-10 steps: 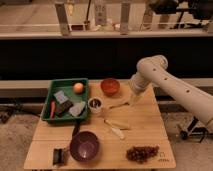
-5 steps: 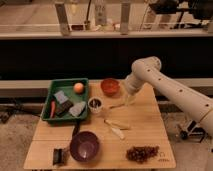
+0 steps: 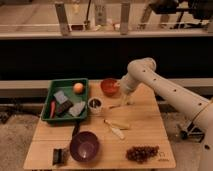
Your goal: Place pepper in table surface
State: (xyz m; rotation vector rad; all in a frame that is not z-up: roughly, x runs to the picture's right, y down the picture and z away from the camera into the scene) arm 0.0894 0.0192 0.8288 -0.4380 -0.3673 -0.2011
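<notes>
the task was barely begun. the pepper (image 3: 52, 108) lay inside the green tray (image 3: 67, 82), along its left wall, beside some flat grey and dark items (image 3: 66, 105) and across from an orange fruit (image 3: 78, 87) in the tray's far corner. nothing was holding it, and it had not yet reached the table surface (image 3: 147, 125).

the gripper (image 3: 122, 103) hung low over the tabletop just in front of the red bowl (image 3: 109, 86) and to the right of a small dark cup (image 3: 94, 104), well apart from the tray. it was open, and it appeared to carry nothing.

by my judgement, everything was left to do: reach across to the tray, take the pepper, lift it out, and set it on bare wood. free space lay between a pale banana-like piece (image 3: 115, 129), the purple bowl (image 3: 84, 145) and the grapes (image 3: 142, 152).

no brand, label or writing could be read anywhere.
</notes>
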